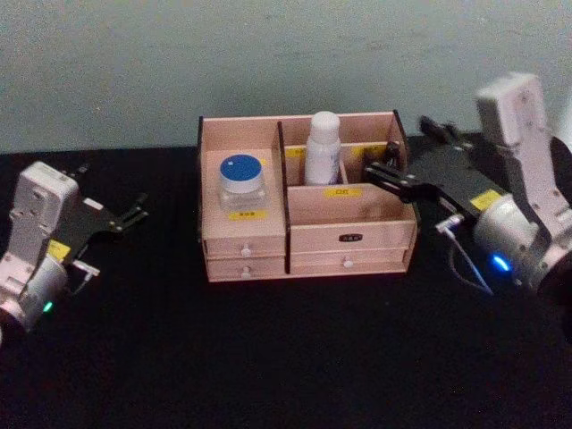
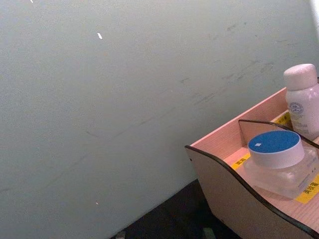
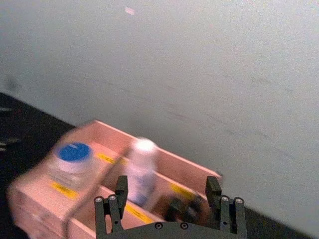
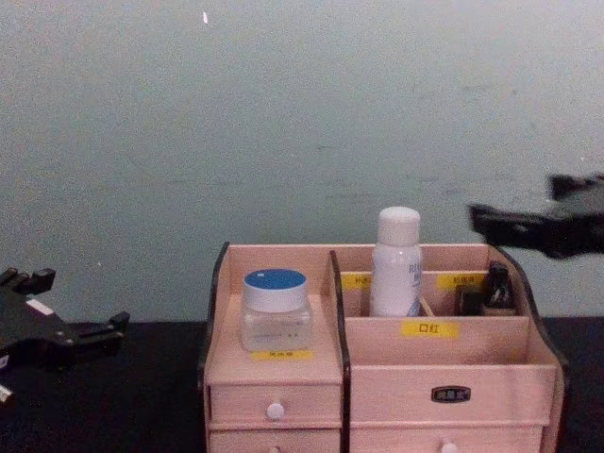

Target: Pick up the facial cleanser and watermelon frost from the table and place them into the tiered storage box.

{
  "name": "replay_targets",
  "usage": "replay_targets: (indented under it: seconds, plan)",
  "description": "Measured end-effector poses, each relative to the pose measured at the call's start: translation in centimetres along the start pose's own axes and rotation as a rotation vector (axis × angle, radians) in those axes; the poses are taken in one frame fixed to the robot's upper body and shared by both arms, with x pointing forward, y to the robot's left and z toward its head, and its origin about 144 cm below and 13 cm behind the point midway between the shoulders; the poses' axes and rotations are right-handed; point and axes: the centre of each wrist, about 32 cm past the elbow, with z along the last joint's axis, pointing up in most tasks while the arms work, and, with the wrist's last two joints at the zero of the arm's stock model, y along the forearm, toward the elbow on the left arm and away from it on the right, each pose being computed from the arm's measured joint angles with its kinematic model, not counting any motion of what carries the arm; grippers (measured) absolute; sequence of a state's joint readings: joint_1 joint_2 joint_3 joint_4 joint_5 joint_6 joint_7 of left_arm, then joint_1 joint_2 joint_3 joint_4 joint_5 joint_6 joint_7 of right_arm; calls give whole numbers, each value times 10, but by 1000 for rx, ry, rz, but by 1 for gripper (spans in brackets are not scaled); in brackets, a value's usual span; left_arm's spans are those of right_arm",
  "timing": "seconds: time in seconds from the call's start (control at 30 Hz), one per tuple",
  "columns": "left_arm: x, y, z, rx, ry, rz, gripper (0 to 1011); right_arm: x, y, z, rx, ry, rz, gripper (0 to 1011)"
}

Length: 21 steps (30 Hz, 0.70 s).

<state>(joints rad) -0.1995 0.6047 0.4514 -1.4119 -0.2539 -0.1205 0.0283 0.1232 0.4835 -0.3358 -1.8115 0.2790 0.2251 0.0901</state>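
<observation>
Jaws of both the left gripper [image 1: 134,212] and right gripper [image 1: 393,174] spread; storage box [image 1: 349,239] holds one jar [image 1: 242,181], one white bottle [image 1: 323,147], some small dark items.

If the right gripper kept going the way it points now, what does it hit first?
Probably the white bottle. The right gripper, open, hangs over the box's back right compartment, pointing toward the bottle. Height is unclear; it might pass above the cap.

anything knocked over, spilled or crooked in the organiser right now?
Nothing stands out. The blue-lidded jar sits upright in the tiered storage box's left compartment, the white bottle upright in a rear one. Right gripper hovers open at the box's right rear corner; left gripper is off to the left.
</observation>
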Motion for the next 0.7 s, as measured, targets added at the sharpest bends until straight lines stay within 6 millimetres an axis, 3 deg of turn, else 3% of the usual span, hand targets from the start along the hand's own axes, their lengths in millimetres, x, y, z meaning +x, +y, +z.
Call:
replay_targets:
  seconds: [0.3,0.7]
  plan:
    - [0,0,0,0,0,0,1001,-6,-22,-34,-59,22,-239,1000]
    - [0,0,0,0,0,0,1001,-3,-20,-59,-139,53,-325,1000]
